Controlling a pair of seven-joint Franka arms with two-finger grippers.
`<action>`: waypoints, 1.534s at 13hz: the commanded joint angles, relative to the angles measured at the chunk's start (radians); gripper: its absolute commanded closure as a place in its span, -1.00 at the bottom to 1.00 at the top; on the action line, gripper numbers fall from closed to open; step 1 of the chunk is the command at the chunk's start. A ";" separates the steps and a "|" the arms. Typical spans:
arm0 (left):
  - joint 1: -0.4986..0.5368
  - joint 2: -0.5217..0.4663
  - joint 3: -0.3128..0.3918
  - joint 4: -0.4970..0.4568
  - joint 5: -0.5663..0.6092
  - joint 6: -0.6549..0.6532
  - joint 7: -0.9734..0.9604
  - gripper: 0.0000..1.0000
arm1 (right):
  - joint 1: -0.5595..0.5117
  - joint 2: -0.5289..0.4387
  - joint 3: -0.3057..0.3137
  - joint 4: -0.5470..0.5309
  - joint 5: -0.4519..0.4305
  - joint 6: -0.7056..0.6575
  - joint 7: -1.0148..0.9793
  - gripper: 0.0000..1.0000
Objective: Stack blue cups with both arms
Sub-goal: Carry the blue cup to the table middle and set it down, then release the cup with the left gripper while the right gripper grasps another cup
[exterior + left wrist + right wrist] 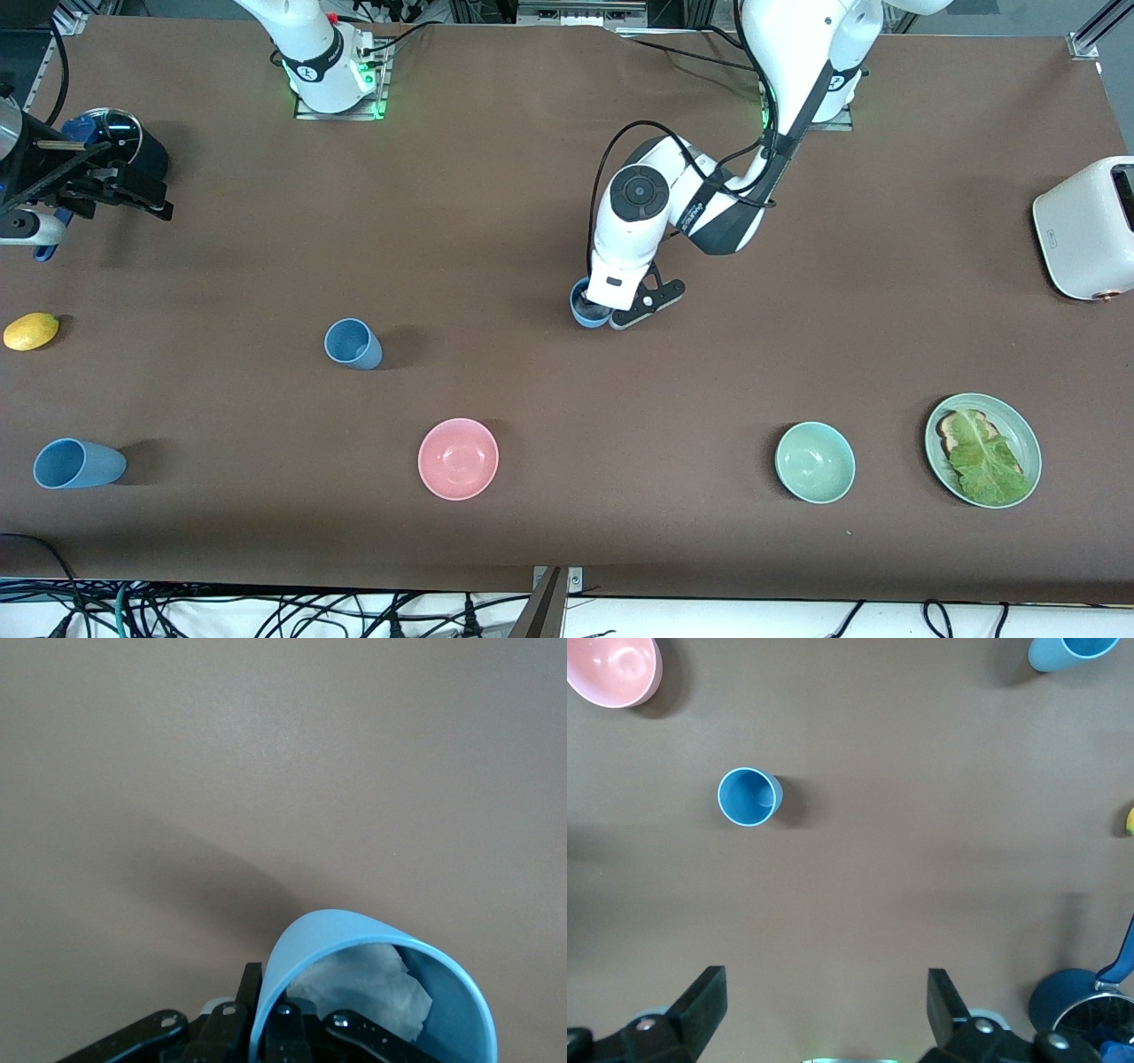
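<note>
My left gripper (609, 315) is shut on the rim of a light-blue cup (583, 310) at the table's middle, one finger outside the wall and one inside. In the left wrist view the cup (443, 992) holds something white and crumpled, beside the gripper (266, 997). A second blue cup (353, 344) stands toward the right arm's end and shows in the right wrist view (749, 796). A third blue cup (78, 463) sits nearer the front camera at that end, also in the right wrist view (1067, 651). My right gripper (146, 202) (824, 983) is open and empty, beside the saucepan.
A dark-blue lidded saucepan (115, 135) and a yellow fruit (31, 330) are at the right arm's end. A pink bowl (458, 458), a green bowl (815, 462) and a green plate (1028, 443) with toast and lettuce lie near the front. A white toaster (1085, 228) stands at the left arm's end.
</note>
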 commanded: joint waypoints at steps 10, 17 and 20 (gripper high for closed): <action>-0.014 0.065 0.016 0.006 0.023 0.106 -0.066 0.93 | 0.027 0.176 0.208 -0.320 -0.006 0.601 0.340 -1.00; -0.012 0.058 0.018 0.006 0.023 0.104 -0.074 -0.17 | 0.082 0.370 0.207 -0.282 -0.085 0.824 0.340 -1.00; -0.008 0.042 0.019 0.006 0.025 0.094 -0.095 -0.62 | 0.082 0.412 0.207 -0.247 -0.089 0.824 0.335 -1.00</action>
